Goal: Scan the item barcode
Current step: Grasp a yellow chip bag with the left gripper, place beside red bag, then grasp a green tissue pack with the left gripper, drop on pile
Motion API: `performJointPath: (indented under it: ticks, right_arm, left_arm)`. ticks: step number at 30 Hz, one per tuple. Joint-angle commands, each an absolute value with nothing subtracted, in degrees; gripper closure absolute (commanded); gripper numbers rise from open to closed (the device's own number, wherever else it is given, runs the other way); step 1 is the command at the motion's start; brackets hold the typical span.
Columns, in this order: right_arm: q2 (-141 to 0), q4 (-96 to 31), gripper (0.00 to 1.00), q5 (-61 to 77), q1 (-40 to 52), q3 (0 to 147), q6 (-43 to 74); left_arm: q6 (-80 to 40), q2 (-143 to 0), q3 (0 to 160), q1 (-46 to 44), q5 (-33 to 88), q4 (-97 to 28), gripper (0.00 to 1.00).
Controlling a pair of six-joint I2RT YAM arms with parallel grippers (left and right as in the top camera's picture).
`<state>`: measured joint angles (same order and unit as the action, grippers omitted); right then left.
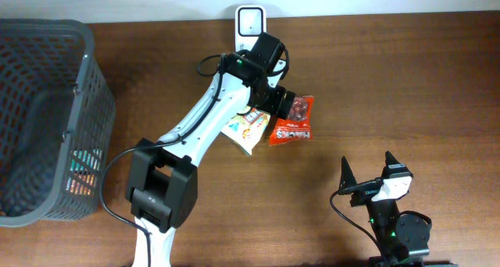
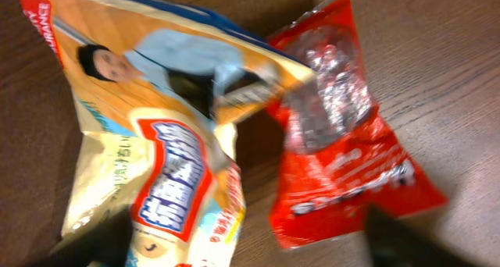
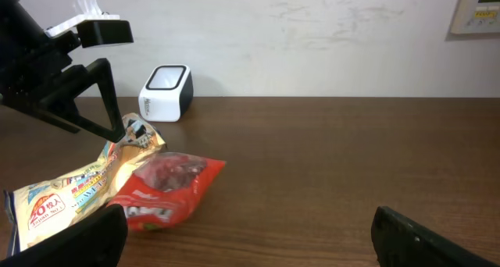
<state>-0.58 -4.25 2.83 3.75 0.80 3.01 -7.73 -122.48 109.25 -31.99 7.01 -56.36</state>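
Two snack bags lie side by side on the table. One is a yellow bag [image 1: 245,131] [image 2: 156,134] [image 3: 66,193], the other a red bag [image 1: 295,123] [image 2: 344,158] [image 3: 166,185]. My left gripper [image 1: 279,106] [image 2: 250,251] hovers just over them, open, its fingers [image 2: 101,243] wide apart with nothing gripped. The white barcode scanner [image 1: 250,22] [image 3: 166,90] stands at the table's back edge, beyond the bags. My right gripper [image 1: 367,165] [image 3: 250,243] is open and empty near the front right, apart from both bags.
A dark mesh basket [image 1: 86,111] stands at the left end of the table with some packets inside. The left arm [image 1: 207,115] runs diagonally from its base [image 1: 160,195] toward the scanner. A wall rises just behind the table.
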Motion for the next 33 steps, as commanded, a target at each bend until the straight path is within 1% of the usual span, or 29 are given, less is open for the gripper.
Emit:
performJointPath:
  ticks: [1, 3, 5, 6, 7, 8, 9, 11, 12, 15, 16, 19, 20, 23, 25, 28, 29, 30, 31, 33]
  right_arm:
    - [-0.21, -4.29, 0.02, 2.55, 4.12, 0.32, 3.27]
    - [-0.21, -4.32, 0.02, 2.55, 4.12, 0.32, 3.27]
    - [-0.21, -4.29, 0.02, 2.55, 4.12, 0.32, 3.29]
    - [-0.21, -4.29, 0.02, 2.55, 4.12, 0.32, 3.27]
    - [-0.21, -4.29, 0.02, 2.55, 4.12, 0.32, 3.27]
    - [-0.21, -4.32, 0.02, 2.55, 4.12, 0.32, 3.27]
    - [-0.21, -4.32, 0.02, 2.55, 4.12, 0.32, 3.27]
    - [-0.21, -4.29, 0.02, 2.55, 4.12, 0.32, 3.29]
    - [-0.21, -4.32, 0.02, 2.55, 4.12, 0.32, 3.29]
    - [-0.21, -4.29, 0.02, 2.55, 4.12, 0.32, 3.29]
    - [-0.21, -4.32, 0.02, 2.55, 4.12, 0.32, 3.27]
    - [-0.21, -4.29, 0.02, 2.55, 4.12, 0.32, 3.27]
    - [-0.21, -4.29, 0.02, 2.55, 4.12, 0.32, 3.27]
    - [-0.21, -4.32, 0.02, 2.55, 4.12, 0.32, 3.29]
    - [-0.21, -4.32, 0.02, 2.55, 4.12, 0.32, 3.27]
    - [-0.21, -4.32, 0.02, 2.55, 4.12, 0.32, 3.27]
    - [-0.21, -4.29, 0.02, 2.55, 4.12, 0.32, 3.27]
    - [-0.21, -4.29, 0.02, 2.55, 4.12, 0.32, 3.29]
    - [-0.21, -4.29, 0.02, 2.55, 4.12, 0.32, 3.29]
    - [-0.21, -4.29, 0.02, 2.55, 4.12, 0.32, 3.27]
  left_arm:
    - [-7.66, -121.51, 117.73, -31.68, 6.57, -61.3, 0.01]
    - [-7.66, -120.7, 126.26, -30.35, 6.55, -67.35, 0.01]
    - [-7.64, -119.35, 138.56, -27.22, 6.04, -76.55, 0.01]
    - [-7.64, -118.37, 144.55, -24.95, 2.07, -80.86, 0.01]
    - [-7.68, -116.42, 151.72, -20.88, -8.21, -86.83, 0.01]
    - [-7.68, -114.72, 155.2, -17.47, -11.97, -90.41, 0.01]
    - [-7.84, -112.25, 157.18, -13.3, -12.23, -92.55, 0.01]
    - [-8.19, -107.53, 157.29, -4.21, -12.27, -92.75, 0.01]
    - [-9.45, -105.89, 157.29, 1.98, -12.29, -94.5, 0.01]
    - [-14.02, -105.41, 155.92, 14.02, -12.08, -96.71, 0.01]
    - [-17.87, -105.41, 152.33, 19.49, -12.05, -96.71, 0.01]
    - [-23.9, -105.41, 141.49, 27.75, -12.01, -96.51, 0.01]
    - [-24.47, -105.41, 134.52, 29.98, -11.62, -94.94, 0.01]
    - [-25.08, -105.41, 118.65, 31.2, -10.22, -86.52, 0.01]
    - [-27.81, -105.41, 108.42, 31.2, -7.7, -80.71, 0.01]
    - [-27.86, -105.41, 98.17, 31.2, -5.32, -72.44, 0.01]
    - [-30.3, -105.41, 93.51, 31.31, -5.39, -68.73, 0.01]
    - [-34.79, -105.41, 89.8, 31.66, -5.39, -67.09, 0.01]
    - [-36.69, -105.41, 86.72, 31.77, -5.34, -65.21, 0.01]
    - [-36.71, -105.41, 82.19, 31.62, -4.45, -63.44, 0.01]
